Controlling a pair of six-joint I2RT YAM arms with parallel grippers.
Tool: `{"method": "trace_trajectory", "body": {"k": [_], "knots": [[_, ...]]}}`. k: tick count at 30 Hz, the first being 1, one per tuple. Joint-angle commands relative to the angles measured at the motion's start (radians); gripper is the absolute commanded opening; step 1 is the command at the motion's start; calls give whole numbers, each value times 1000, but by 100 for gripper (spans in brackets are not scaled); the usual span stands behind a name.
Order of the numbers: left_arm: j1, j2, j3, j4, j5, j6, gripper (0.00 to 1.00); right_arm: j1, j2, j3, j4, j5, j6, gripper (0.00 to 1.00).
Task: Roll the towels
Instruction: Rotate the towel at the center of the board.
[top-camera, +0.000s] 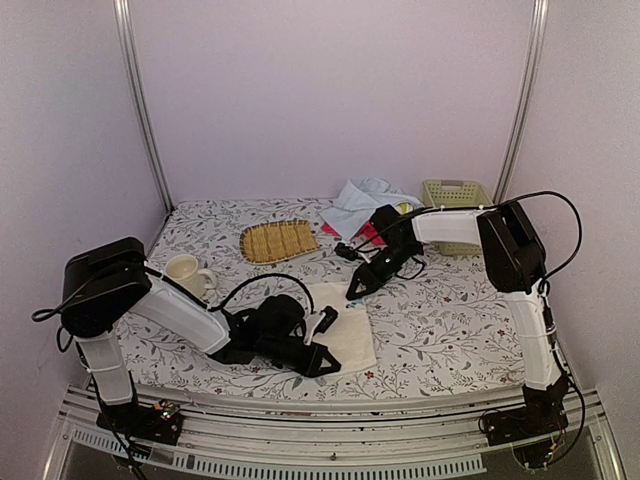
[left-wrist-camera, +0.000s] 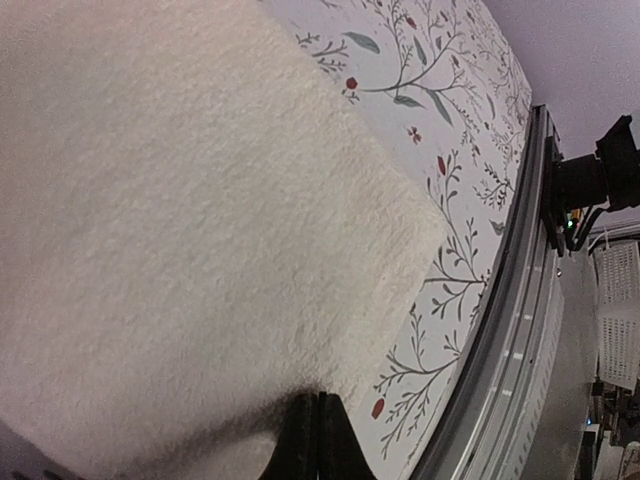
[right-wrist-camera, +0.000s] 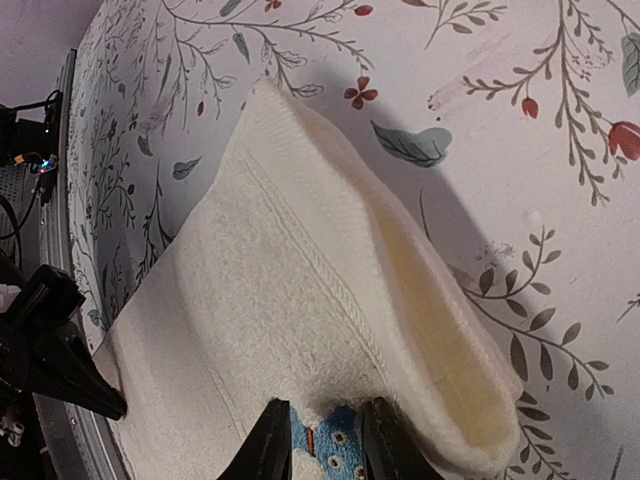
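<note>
Part open at the folded-up far edge of the cream towel (right-wrist-camera: 300, 280), the right gripper (right-wrist-camera: 325, 440) is poised, probably to begin rolling; the left gripper (left-wrist-camera: 318, 425), closed, seems to anchor the towel's near edge.

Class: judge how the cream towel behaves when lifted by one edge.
Probably floppy: the cream towel sags in a curl at its lifted edge. Its fuzzy pile likely grips, not slips. Lying flat, it seems unlikely to roll.

Four towels are on the surface (top-camera: 450, 330): one cream-white towel (top-camera: 355, 335), one light blue towel (top-camera: 362, 200), one pink towel (top-camera: 329, 230) and one yellow-green towel (top-camera: 403, 208), those last two showing as mere slivers. There is also one mug (top-camera: 185, 272), one woven mat (top-camera: 278, 241) and one lattice basket (top-camera: 457, 190). Two pincers show: the left pincer (left-wrist-camera: 318, 445) and the right pincer (right-wrist-camera: 325, 445).
</note>
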Motion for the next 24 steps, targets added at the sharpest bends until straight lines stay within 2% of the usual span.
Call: {"method": "trace_trajectory", "body": {"k": [1, 11, 14, 16, 17, 18, 19, 21, 24], "knots": [[-36, -17, 64, -139, -80, 46, 0, -10, -160, -39, -72, -37, -80, 30], [-100, -89, 165, -180, -211, 149, 0, -13, -640, -480, -3, -50, -235, 38], [-138, -156, 137, -182, -302, 210, 5, 2, -758, -619, 55, -32, -288, 38], [-157, -206, 98, -172, -377, 260, 18, 21, -827, -692, 108, 20, -316, 38], [-166, -230, 72, -166, -429, 276, 37, 36, -853, -726, 139, 60, -317, 38], [-174, -254, 40, -158, -470, 291, 51, 53, -876, -751, 159, 99, -313, 38], [-177, -273, 11, -155, -485, 308, 57, 77, -893, -774, 173, 132, -313, 38], [-179, -317, -42, -155, -496, 333, 62, 120, -927, -814, 192, 197, -340, 38], [-180, -361, -110, -150, -500, 328, 62, 175, -963, -855, 204, 238, -397, 37]]}}
